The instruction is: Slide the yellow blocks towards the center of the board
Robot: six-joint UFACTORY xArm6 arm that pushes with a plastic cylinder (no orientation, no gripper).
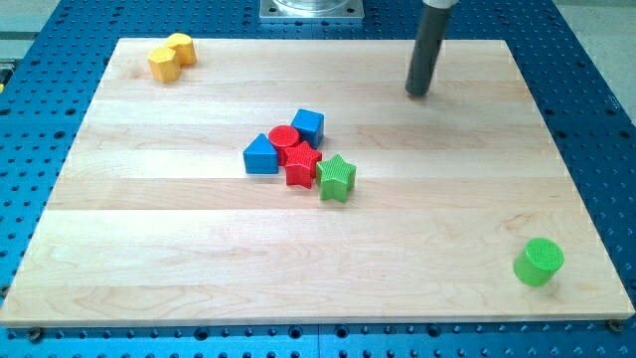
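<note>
One wooden counter (417,239) filled most of the view, laid on a blue perforated base (596,89). Carried eight small blocks in all. No jaws anywhere on this rig, so nothing released, clenched or grasped; only a straight dark rod, come down from the view's top edge right of middle, with my tip (418,94) resting on the wood in the upper right part of the counter, touching no block.

Near the middle, slightly toward the view's left, sat a tight cluster of five: blue cube (308,125) at the top, red cylinder (284,140) just beside it to the lower left, blue triangular block (260,155) furthest left, red star (302,166) below the cylinder, green star (336,178) at the lower right, pressed against the red star. Lay well apart from my tip, down and to the view's left of it.

Far in the upper left corner of the counter stood the two yellow blocks, touching each other: yellow hexagonal-looking block (164,65) in front, yellow cylinder (181,47) just behind to the right. Sat well apart from my tip, across a little over half the width of the counter, and well apart from the cluster.

Alone near the lower right corner: green cylinder (539,262).
</note>
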